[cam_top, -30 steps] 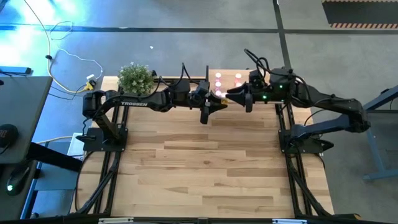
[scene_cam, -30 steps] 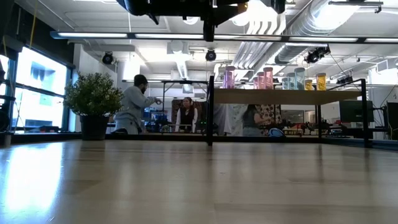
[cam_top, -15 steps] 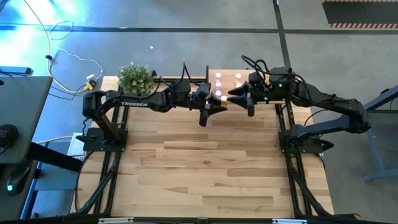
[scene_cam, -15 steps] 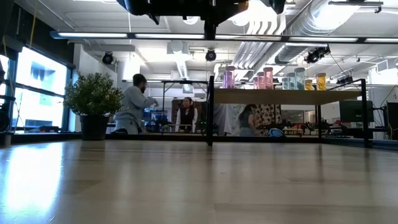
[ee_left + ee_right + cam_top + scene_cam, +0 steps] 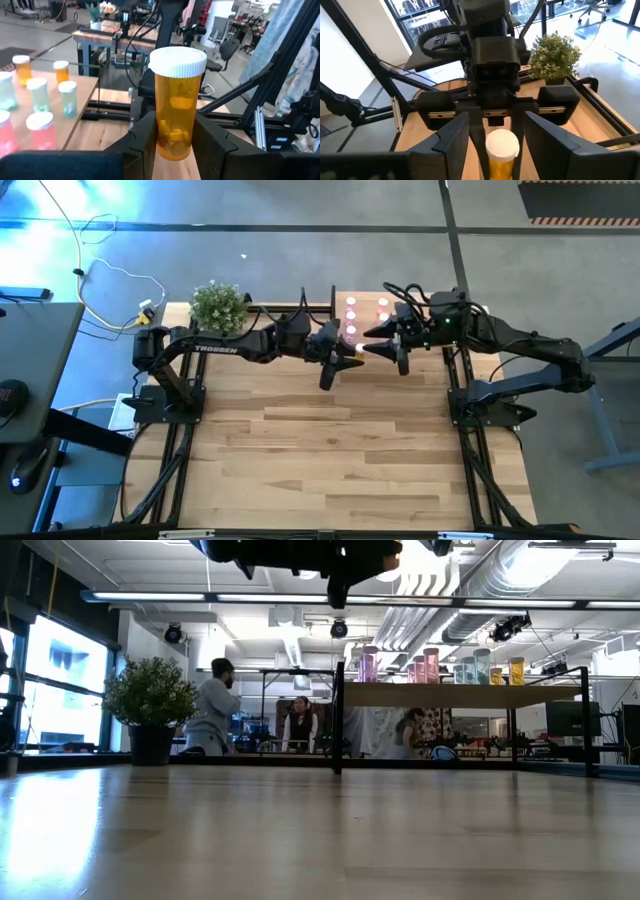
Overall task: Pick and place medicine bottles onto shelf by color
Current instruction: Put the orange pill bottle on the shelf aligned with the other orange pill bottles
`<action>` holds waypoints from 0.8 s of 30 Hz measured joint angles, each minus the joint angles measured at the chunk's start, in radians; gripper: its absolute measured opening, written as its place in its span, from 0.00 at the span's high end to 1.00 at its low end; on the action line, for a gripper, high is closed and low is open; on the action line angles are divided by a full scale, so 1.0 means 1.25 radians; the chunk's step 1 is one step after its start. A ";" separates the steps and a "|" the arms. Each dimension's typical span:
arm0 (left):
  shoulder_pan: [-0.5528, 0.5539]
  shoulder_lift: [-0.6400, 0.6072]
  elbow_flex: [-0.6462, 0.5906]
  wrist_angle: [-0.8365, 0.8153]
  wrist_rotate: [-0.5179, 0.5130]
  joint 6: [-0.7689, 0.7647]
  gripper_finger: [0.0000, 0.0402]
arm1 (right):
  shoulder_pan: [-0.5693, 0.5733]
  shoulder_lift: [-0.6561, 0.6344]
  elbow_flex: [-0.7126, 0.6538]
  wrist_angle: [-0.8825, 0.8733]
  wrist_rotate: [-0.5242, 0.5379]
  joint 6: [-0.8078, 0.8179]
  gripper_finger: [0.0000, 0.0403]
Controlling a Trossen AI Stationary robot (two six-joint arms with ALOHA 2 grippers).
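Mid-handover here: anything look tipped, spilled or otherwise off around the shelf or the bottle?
Nothing stands out. The orange bottle stands upright, cap on, clamped in the left gripper, with the right gripper open just short of it. The bottles already on the shelf are upright too.

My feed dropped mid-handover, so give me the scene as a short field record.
left hand: shut on the orange bottle, upright, white cap
right hand: open, fingertips just short of the same bottle, not closed on it
place: above the table's far edge, beside the shelf
on shelf: pink, pale green and orange bottles
plant: far left corner
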 joint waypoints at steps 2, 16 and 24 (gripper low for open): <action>0.000 0.000 0.000 -0.009 0.000 0.000 0.76 | 0.000 -0.001 0.000 -0.002 0.000 -0.001 0.55; 0.001 0.001 -0.001 -0.113 -0.002 0.075 0.76 | 0.000 0.057 0.001 -0.098 -0.013 0.015 0.55; 0.001 0.001 -0.001 -0.152 -0.033 0.098 0.76 | 0.000 0.063 0.001 -0.107 -0.018 -0.006 0.55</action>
